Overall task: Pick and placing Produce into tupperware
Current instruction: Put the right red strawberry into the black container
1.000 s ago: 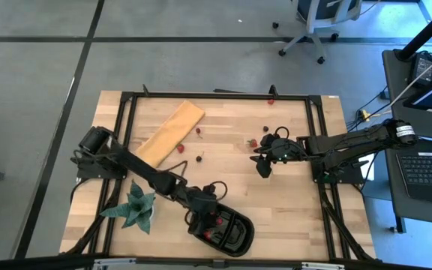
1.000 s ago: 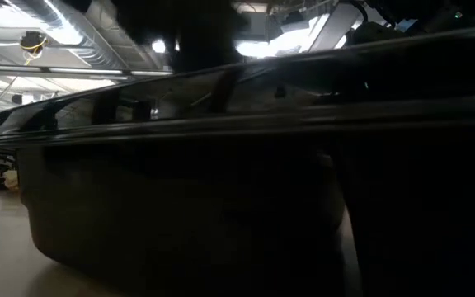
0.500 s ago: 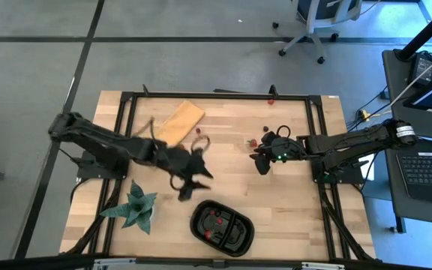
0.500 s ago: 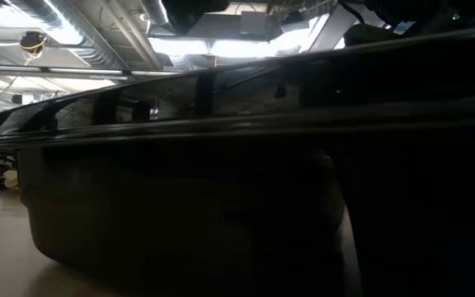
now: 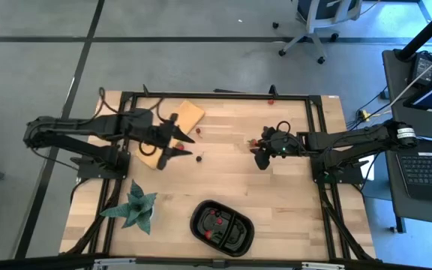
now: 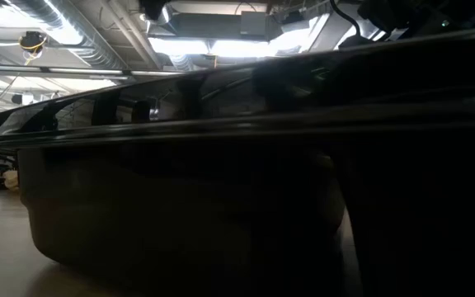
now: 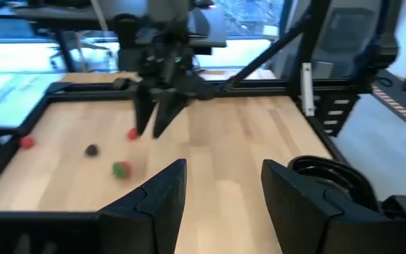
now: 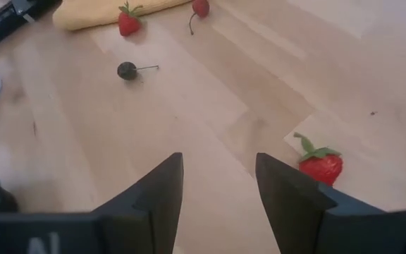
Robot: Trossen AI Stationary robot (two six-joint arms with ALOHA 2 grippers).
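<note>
The black tupperware sits near the table's front edge with a few red pieces of produce inside; its dark wall fills the low view. Loose produce lies on the wood: a strawberry just ahead of my right gripper, a dark cherry, and a strawberry by the tan cloth. My right gripper is open and empty. My left gripper hovers open and empty over the cloth's near end; its wrist view shows the gap between its fingers.
A green spiky plant stands at the near left. The black frame rail runs around the table. One red fruit lies at the far edge. Bare wood lies between the two grippers and the tupperware.
My left gripper has risen from over the tupperware and swung toward the table's far left, ending above the cloth's near end, still open. The tupperware stays in place and now shows uncovered.
</note>
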